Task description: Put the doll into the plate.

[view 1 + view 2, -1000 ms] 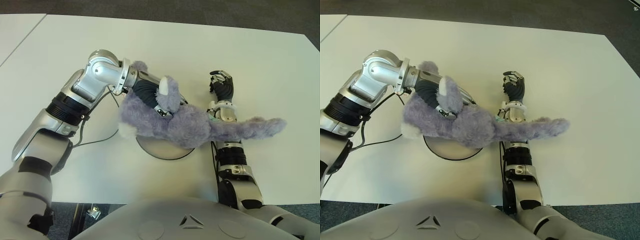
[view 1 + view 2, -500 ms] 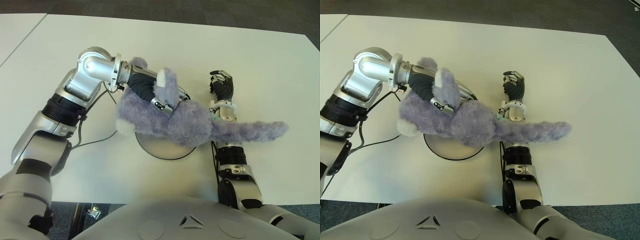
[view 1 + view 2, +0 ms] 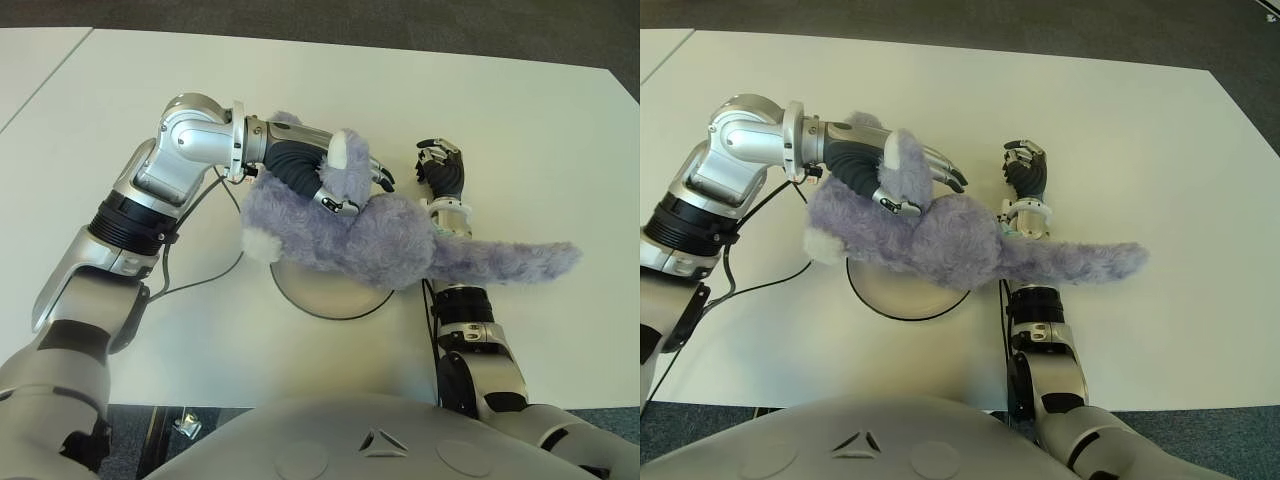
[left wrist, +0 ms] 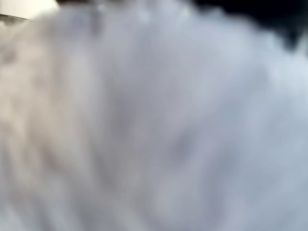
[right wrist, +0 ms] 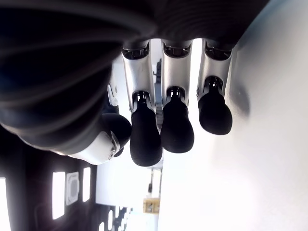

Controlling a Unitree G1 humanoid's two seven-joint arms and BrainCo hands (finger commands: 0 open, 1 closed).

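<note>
The purple plush doll (image 3: pixel 385 238) lies across the far half of the round grey plate (image 3: pixel 318 296), and its long tail (image 3: pixel 510 260) drapes over my right forearm. My left hand (image 3: pixel 358 190) is on the doll's upper side. Its fingers (image 3: pixel 380 180) stick out straight past the fur and one white-lined ear (image 3: pixel 345 160) folds over its back. Purple fur (image 4: pixel 154 125) fills the left wrist view. My right hand (image 3: pixel 442 170) shows just right of the doll with fingers (image 5: pixel 177 126) curled on nothing.
The white table (image 3: pixel 500 110) runs wide around the plate. A thin black cable (image 3: pixel 200 275) loops from my left arm over the table, left of the plate. The table's near edge is close to my body.
My left hand has swung right. Its fingers, buried in the fur before, now stretch out. The right hand has stayed put.
</note>
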